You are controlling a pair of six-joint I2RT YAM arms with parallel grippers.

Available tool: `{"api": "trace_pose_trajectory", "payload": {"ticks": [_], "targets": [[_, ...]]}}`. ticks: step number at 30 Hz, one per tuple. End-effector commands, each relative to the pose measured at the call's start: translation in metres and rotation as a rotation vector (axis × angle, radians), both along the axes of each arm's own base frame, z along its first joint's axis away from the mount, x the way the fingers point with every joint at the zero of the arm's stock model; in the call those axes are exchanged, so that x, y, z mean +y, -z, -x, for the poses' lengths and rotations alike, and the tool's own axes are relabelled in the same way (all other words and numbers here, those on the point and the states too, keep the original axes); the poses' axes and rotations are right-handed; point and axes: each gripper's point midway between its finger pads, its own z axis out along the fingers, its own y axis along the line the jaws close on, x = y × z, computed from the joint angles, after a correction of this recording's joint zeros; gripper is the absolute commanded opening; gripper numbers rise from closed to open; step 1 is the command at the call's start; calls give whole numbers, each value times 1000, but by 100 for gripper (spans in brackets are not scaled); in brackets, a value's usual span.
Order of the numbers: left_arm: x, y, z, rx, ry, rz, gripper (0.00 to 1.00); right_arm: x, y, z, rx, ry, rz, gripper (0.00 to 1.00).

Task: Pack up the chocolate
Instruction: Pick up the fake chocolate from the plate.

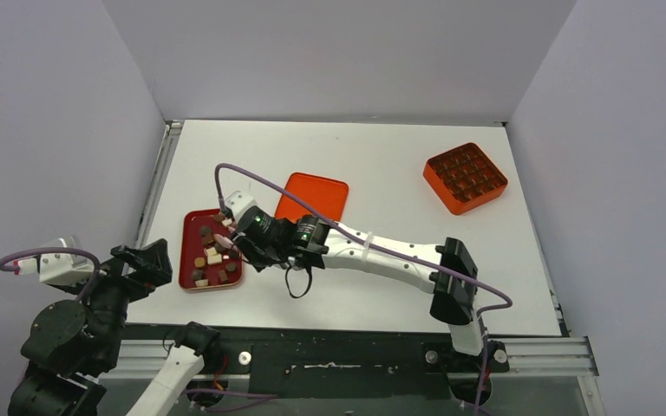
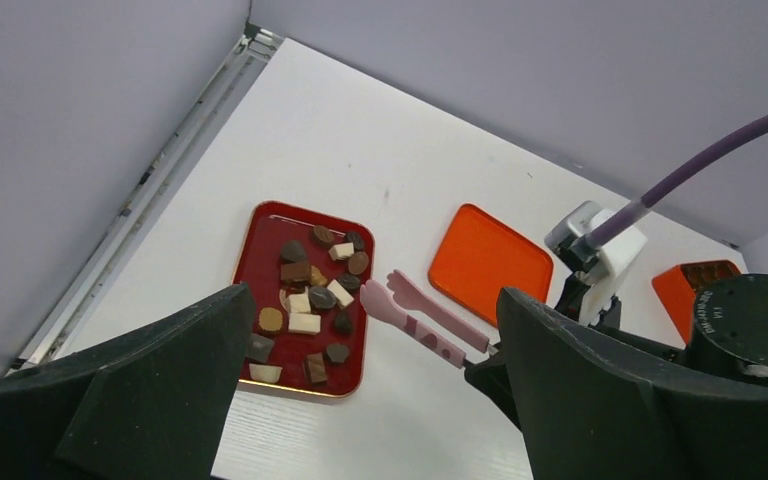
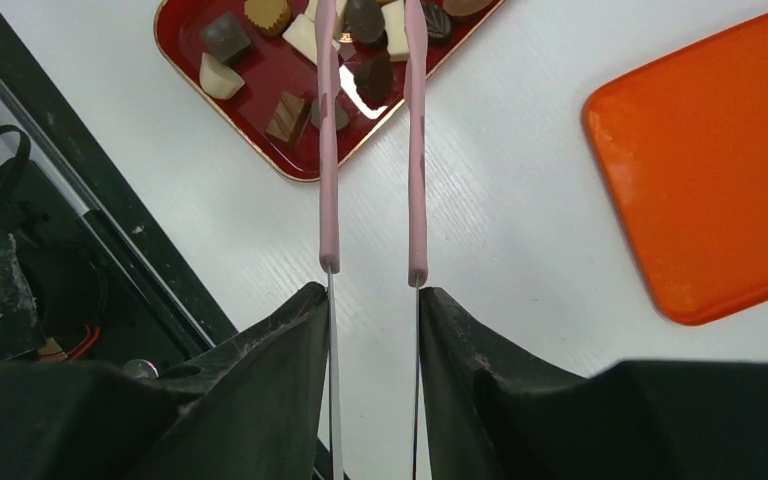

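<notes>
The chocolate (image 1: 211,256) (image 2: 305,300) (image 3: 365,75) lies as several dark and pale chunks in a red tray (image 1: 189,227) (image 2: 260,225) (image 3: 175,40). My right gripper (image 1: 256,236) (image 3: 372,292) is shut on the pink tongs (image 2: 425,318) (image 3: 328,150). The tongs' two arms stand apart and reach over the tray's right edge. In the left wrist view their tips hold nothing. My left gripper (image 1: 143,264) (image 2: 375,300) hangs open to the left of the tray at the table's near edge, with nothing between its fingers.
A flat orange lid (image 1: 314,197) (image 2: 488,262) (image 3: 710,170) lies just right of the tray. An orange grid box (image 1: 466,178) (image 2: 695,280) with empty cells stands at the back right. White walls close the table on three sides.
</notes>
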Motion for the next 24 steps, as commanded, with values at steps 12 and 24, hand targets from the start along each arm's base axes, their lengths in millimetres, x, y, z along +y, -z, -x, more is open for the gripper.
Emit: {"api": "trace_pose_trajectory", "payload": {"ticks": [12, 24], "targets": [[33, -11, 18, -88, -118, -82, 91, 42, 28, 44, 172, 27, 27, 36], [38, -15, 24, -134, -129, -87, 91, 59, 56, 41, 242, 58, 40, 36]]}}
